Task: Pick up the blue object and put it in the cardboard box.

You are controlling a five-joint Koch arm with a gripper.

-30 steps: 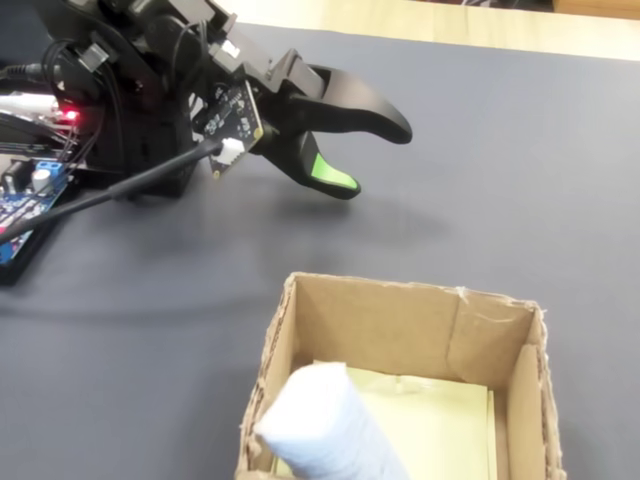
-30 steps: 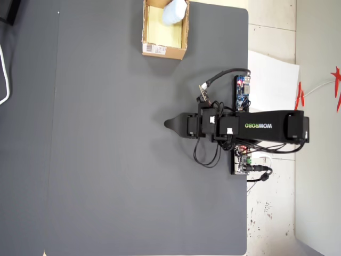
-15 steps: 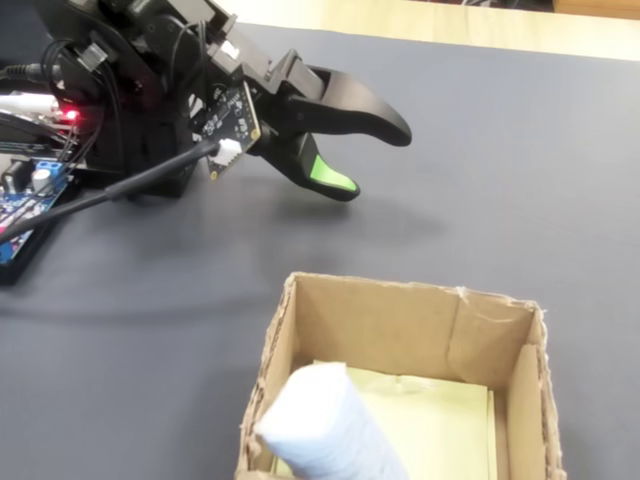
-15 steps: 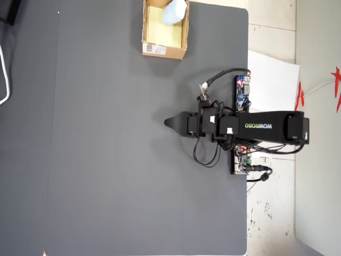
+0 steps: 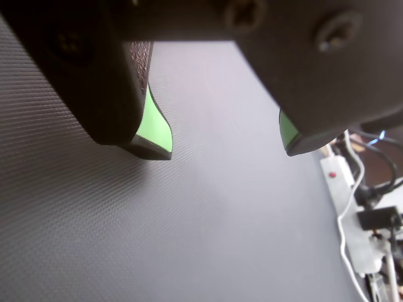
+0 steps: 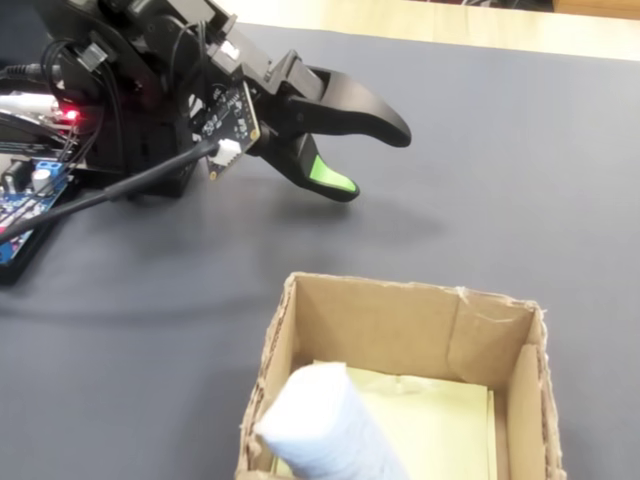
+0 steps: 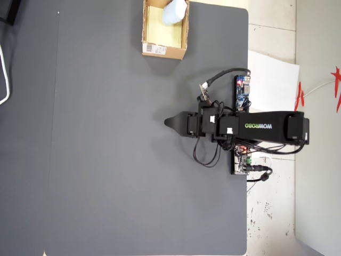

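Observation:
The cardboard box [image 6: 385, 325] stands open at the bottom of the fixed view, and at the top edge of the mat [image 7: 162, 49] in the overhead view. The pale blue object [image 6: 322, 432] lies inside it, leaning up against a corner [image 7: 175, 10]. My gripper [image 6: 375, 160] hovers low over the dark mat, well apart from the box. It is open, with a wide gap between the green-padded fingers [image 5: 156, 129] and only bare mat between them. Its midpoint shows in the wrist view [image 5: 224, 150], and its tip points left in the overhead view [image 7: 169, 122].
The arm's base, cables and circuit boards [image 7: 242, 92] sit at the mat's right edge in the overhead view. A white power strip [image 5: 339, 179] with cords lies at the right in the wrist view. The dark grey mat [image 7: 106, 160] stretches wide to the left.

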